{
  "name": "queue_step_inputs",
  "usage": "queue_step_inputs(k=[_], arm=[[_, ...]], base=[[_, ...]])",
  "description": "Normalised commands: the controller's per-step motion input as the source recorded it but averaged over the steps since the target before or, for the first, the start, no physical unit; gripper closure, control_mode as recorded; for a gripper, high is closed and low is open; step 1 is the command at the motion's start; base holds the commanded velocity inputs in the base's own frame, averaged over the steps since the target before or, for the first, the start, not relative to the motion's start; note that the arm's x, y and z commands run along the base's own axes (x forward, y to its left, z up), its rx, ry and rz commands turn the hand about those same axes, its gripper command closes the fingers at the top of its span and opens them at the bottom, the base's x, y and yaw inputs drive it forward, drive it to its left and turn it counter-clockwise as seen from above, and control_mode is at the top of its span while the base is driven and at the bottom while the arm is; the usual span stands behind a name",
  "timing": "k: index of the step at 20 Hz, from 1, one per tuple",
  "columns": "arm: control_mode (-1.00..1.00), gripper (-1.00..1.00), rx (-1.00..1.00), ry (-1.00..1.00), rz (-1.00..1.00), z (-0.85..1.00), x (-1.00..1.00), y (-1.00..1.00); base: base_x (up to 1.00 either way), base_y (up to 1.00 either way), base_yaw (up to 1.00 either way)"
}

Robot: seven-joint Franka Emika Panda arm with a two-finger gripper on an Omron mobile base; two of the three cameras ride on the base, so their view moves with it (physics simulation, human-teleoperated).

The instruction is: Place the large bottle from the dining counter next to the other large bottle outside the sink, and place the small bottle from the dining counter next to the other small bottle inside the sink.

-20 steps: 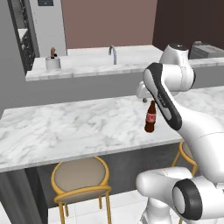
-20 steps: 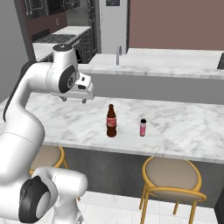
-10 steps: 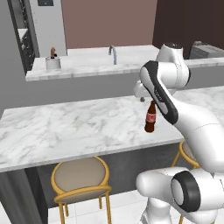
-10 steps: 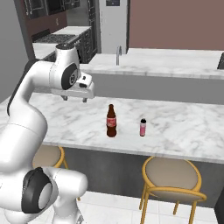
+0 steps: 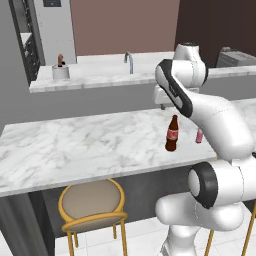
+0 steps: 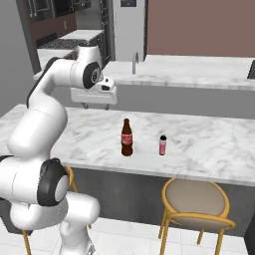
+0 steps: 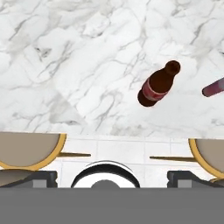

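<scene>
- Since earlier frame: arm has swung a bit, tool (image 6: 94, 105) now slightly farther toward the back of the dining surface (image 6: 209, 144); bottles haven't moved.
- Tool: fingers spread wide, empty, hanging high above the surface's front edge, in front and left of the large bottle (image 6: 127, 138), well apart from it, no contact.
- Large bottle upright near the surface's front edge; small bottle (image 6: 162, 145) upright just beside it on the right, not touching.
- Hand view: large bottle (image 7: 157, 85) sits up and right of centre, small bottle (image 7: 214, 88) at right edge, so tool isn't lined up w/ either yet.
- Sink (image 5: 131, 69) w/ tap is on the far surface behind; other large bottle can't be made out there.
- Risks (judgement):
- bottles close together: wide fingers coming in for the large one could clip the small one and tip it
- tall slim bottle near edge: off-centre or high grab on neck could topple it off toward the stools (image 6: 195, 199)
- long carry to far surface, base prob. has to drive; loose grip = slip.
</scene>
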Motion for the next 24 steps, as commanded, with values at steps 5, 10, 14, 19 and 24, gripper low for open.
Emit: queue_step_inputs(k=[5, 10, 14, 19, 24], arm=[[-1.00, -1.00, 0.00, 0.00, 0.00, 0.05, 0.00, -0.24], [-1.00, -1.00, 0.00, 0.00, 0.00, -0.01, 0.00, -0.24], [-1.00, -1.00, 0.00, -0.02, 0.00, -0.21, 0.00, -0.35], [-1.00, -1.00, 0.00, -0.11, 0.00, -0.22, 0.00, -0.27], [-1.00, -1.00, -0.01, -0.13, 0.00, -0.09, 0.02, -0.09]], base=[[0.00, 0.00, 0.00], [0.00, 0.00, 0.00], [0.00, 0.00, 0.00], [0.00, 0.00, 0.00], [0.00, 0.00, 0.00]])
